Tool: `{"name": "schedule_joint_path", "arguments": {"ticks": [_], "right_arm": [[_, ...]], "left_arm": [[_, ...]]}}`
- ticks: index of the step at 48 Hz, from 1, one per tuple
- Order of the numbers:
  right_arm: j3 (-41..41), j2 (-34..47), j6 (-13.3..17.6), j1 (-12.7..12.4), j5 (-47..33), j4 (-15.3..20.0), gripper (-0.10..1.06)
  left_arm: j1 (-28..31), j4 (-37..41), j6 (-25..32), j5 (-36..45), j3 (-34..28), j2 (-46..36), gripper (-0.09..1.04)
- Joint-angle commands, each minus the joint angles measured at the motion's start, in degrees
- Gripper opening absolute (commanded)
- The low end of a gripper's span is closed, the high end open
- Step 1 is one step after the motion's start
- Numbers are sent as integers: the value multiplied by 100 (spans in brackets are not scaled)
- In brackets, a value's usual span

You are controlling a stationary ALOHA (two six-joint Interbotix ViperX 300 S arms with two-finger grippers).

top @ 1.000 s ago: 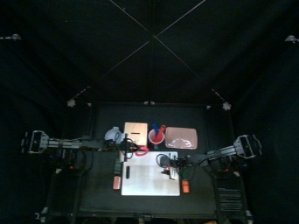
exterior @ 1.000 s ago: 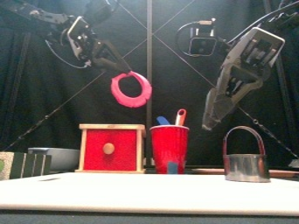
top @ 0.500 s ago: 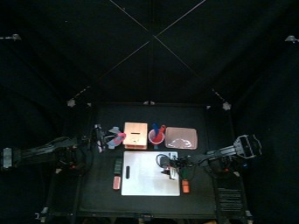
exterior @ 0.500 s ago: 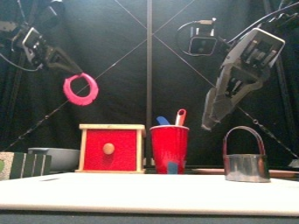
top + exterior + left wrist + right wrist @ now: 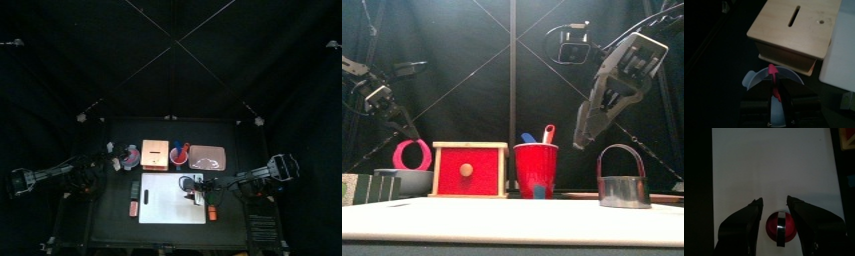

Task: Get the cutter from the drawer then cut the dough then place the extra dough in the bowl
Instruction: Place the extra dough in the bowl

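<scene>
Pink ring of extra dough (image 5: pixel 772 76) is hanging upright straight over the blue-grey two-handled bowl (image 5: pixel 406 183) (lower edge about at rim level) near the table's (image 5: pixel 104 212) left edge, left gripper (image 5: pixel 406 134) clamping its top; right gripper (image 5: pixel 774 202) is hovering, jaws apart, over the white cutting board (image 5: pixel 771 158).

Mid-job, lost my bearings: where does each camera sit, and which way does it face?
Top view: high overhead, looking down on the table; both arms enter from the sides.
Front view: table's front edge, looking level at the wooden box and cutter; left pincer holding the dough ring, right pincer open.
Left wrist view: on the left arm, looking past its jaws onto the bowl.
Right wrist view: on the right arm, looking between its jaws onto the white board.
Shared: front and left wrist views both show ring, box, bowl.
</scene>
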Motion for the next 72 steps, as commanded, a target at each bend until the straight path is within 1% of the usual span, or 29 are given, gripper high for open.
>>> {"name": "schedule_joint_path", "arguments": {"ticks": [1, 5, 9, 12, 17, 24, 27, 34, 37, 41, 45, 48, 52, 56, 60, 66, 70, 72], "right_arm": [[-62, -132, 9, -18, -44, 26, 80], [-62, -132, 18, -9, -35, 44, 80], [-62, -132, 18, -9, -35, 53, 80], [-79, -132, 9, -9, -35, 53, 80], [-70, -132, 18, 0, -26, 53, 80], [-79, -132, 18, 0, -18, 62, 80], [-79, -132, 18, 0, -18, 62, 80], [-88, -132, 9, 0, -18, 26, 80], [-97, -167, -53, -18, -18, 0, 80], [-114, -281, -70, -105, -70, -185, 80], [-70, -466, -53, -211, -281, -431, 80], [-9, -606, -26, -316, -510, -589, 80], [88, -782, -18, -483, -870, -703, 80], [202, -879, -44, -633, -1274, -729, 80], [334, -888, -53, -765, -1679, -738, 80], [642, -896, -44, -993, -2312, -738, 80], [835, -976, -53, -1125, -2786, -738, 80], [896, -1011, -53, -1151, -3015, -738, 80]], "left_arm": [[123, -466, 0, -62, -62, -9, 79], [264, -844, 0, -62, -35, -53, 88], [299, -1072, 0, -62, -9, -79, 92], [308, -1257, 0, -70, -26, -105, 93], [316, -1819, 0, -114, 9, -141, 93], [316, -2575, 9, -272, 158, -141, 93], [299, -2760, 26, -308, 220, -141, 93], [105, -2522, 53, -413, 246, -141, 92], [-44, -2303, 44, -545, 246, -141, 92], [-325, -2074, 44, -800, 237, -141, 92], [-782, -1793, 53, -1283, 281, -141, 92], [-1204, -1485, 44, -1819, 360, -141, 92], [-1740, -1116, 44, -2593, 466, -132, 92], [-2171, -861, 26, -3349, 598, -132, 89], [-2566, -809, 18, -3894, 686, -114, 86], [-3032, -809, 0, -4104, 703, 97, 83], [-3234, -844, -18, -4236, 668, 352, 80], [-3287, -870, -44, -4324, 642, 448, 79]]}}
